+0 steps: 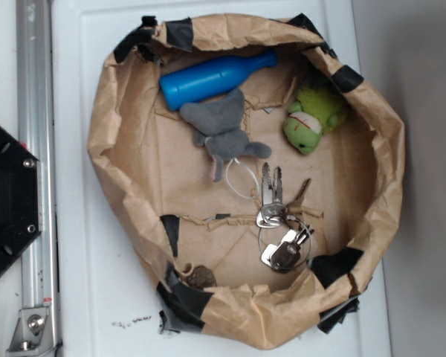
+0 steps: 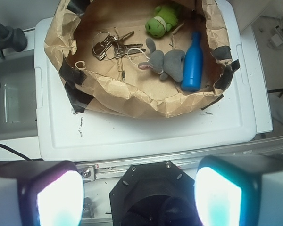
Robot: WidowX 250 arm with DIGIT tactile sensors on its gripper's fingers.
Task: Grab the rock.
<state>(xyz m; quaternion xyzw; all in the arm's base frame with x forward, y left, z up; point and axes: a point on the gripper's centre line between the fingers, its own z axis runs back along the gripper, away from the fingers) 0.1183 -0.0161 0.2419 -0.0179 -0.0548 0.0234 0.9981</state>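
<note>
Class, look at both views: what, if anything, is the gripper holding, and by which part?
Nothing. The gripper is open and empty, high up and short of the paper bowl; the rock lies untouched by the bowl's wall.

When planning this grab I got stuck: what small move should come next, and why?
Probably carry the gripper forward over the paper bowl, toward the rock. The fingers are spread open but sit well short of the bowl. The rock lies alone by the taped rim, apart from the keys.
</note>
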